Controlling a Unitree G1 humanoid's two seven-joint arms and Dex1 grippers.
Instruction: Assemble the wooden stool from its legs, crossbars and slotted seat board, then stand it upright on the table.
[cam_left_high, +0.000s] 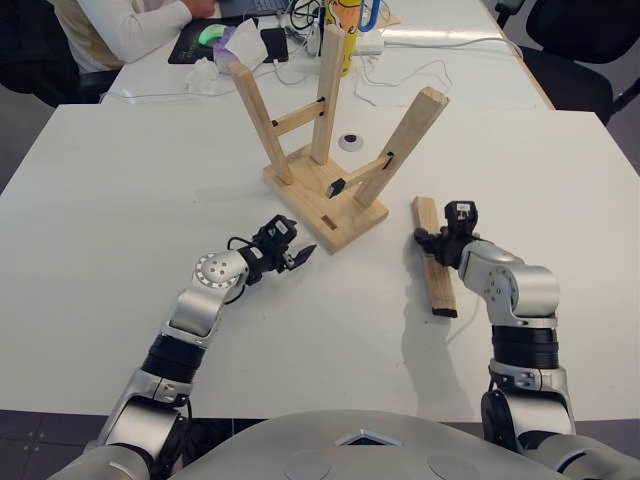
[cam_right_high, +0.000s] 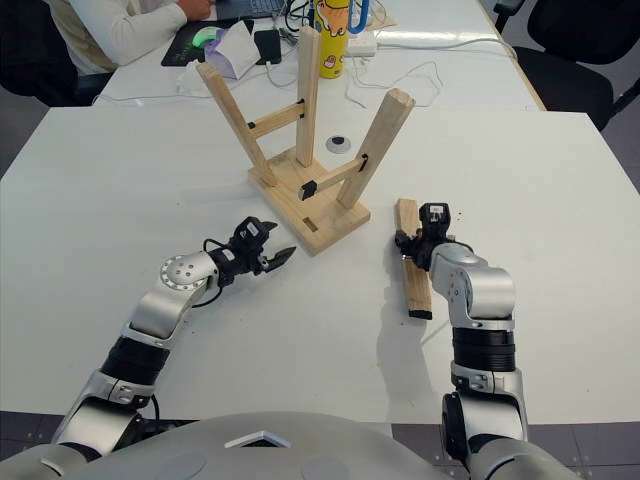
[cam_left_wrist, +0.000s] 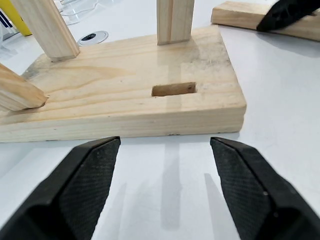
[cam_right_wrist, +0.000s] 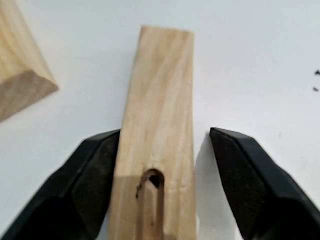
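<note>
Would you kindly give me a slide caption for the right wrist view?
Open right pincer straddling the loose stool leg lying on the white table.

White table (cam_left_high: 120, 200): seat board (cam_left_high: 322, 210), 1 loose leg (cam_left_high: 438, 286)

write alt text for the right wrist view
The right claw, open, straddles a loose wooden stool leg lying flat on the white table. A hole shows in the leg's upper face, between the claw's two sides, and the edge of another wooden piece lies nearby.
</note>
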